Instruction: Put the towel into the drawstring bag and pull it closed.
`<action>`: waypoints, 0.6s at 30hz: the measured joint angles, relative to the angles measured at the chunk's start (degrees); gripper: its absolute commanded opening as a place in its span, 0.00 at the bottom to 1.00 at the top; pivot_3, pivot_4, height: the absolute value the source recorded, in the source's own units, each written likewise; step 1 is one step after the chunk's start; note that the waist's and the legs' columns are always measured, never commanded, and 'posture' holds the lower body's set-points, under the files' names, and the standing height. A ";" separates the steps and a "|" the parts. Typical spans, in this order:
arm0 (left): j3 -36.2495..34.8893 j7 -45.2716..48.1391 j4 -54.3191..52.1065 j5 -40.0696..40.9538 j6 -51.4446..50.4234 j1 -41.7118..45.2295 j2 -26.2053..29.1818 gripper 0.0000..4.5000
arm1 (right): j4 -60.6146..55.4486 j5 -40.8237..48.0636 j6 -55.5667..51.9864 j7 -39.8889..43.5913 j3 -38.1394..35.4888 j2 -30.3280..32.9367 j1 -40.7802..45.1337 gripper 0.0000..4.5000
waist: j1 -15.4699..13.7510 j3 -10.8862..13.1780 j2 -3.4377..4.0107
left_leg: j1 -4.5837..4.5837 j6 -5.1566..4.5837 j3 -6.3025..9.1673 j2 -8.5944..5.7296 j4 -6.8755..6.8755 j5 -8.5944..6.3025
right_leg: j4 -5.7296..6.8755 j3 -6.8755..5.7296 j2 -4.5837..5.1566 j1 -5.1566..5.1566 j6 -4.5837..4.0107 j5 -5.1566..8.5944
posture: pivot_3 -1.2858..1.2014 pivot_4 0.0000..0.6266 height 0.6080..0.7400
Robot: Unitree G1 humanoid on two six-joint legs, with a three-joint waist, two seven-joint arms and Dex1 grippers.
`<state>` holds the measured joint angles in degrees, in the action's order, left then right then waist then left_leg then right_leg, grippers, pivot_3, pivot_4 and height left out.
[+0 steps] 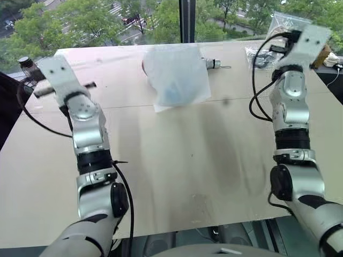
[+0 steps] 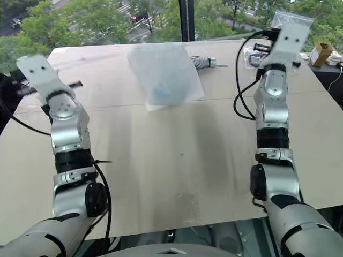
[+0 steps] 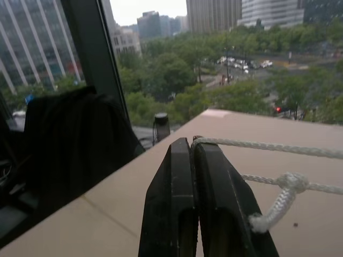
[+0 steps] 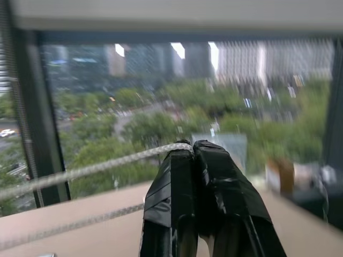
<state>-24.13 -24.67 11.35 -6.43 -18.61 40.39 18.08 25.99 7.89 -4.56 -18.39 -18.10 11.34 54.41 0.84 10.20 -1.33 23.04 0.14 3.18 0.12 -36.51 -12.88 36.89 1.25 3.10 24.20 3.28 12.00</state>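
Both end effectors, left (image 3: 194,147) and right (image 4: 192,150), pinch the drawstring bag's (image 1: 177,75) cords; the towel (image 1: 172,93) seems inside. Cord could slip from 1 grip.

Thin translucent fabric drawstring bag (image 1: 177,75), braided white cord (image 3: 268,145), matt tabletop (image 1: 177,171).

Silver arms, black cables, black fingers (image 3: 214,214)

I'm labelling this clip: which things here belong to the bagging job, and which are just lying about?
Job:
- bag, hanging between the arms
- towel, blue, inside the bag
- cord, pinched in the left pincer
- right pincer, shut on the cord

Lying about:
- umbrella
- zip bags
- small box
- table
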 measured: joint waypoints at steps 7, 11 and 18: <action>-0.11 1.69 -1.80 3.32 -1.79 0.54 0.65 0.01 | 0.20 6.75 -5.20 4.43 -1.82 0.32 -0.10 0.07 | 0.20 -0.01 0.00 | -0.08 -0.01 -0.06 -0.02 -0.02 0.00 | 0.06 0.04 -0.03 -0.03 -0.01 -0.01 | 0.52 0.24 1.00; 5.99 20.32 2.72 8.42 2.29 2.18 3.19 0.12 | -9.49 15.51 -17.10 32.66 7.89 5.55 -4.62 0.41 | 0.39 -0.01 0.02 | -0.08 -0.02 0.02 0.03 0.00 -0.01 | -0.03 -0.06 -0.10 -0.09 -0.02 0.00 | 0.52 0.24 1.00; 24.10 57.40 -5.50 16.28 0.47 -11.78 11.60 0.68 | -23.75 19.05 -31.13 60.39 25.10 20.36 -20.70 1.00 | 1.26 0.00 0.08 | -0.06 -0.10 -0.10 -0.02 0.04 -0.06 | -0.29 0.03 -0.02 -0.18 -0.01 0.01 | 0.52 0.24 1.00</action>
<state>-0.04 32.74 5.86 9.85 -18.13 28.62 29.68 2.24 26.94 -35.69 42.00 7.01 31.70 33.71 2.10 10.21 -1.26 22.99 0.04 3.08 0.10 -36.47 -12.94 36.61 1.28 3.08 24.02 3.27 12.01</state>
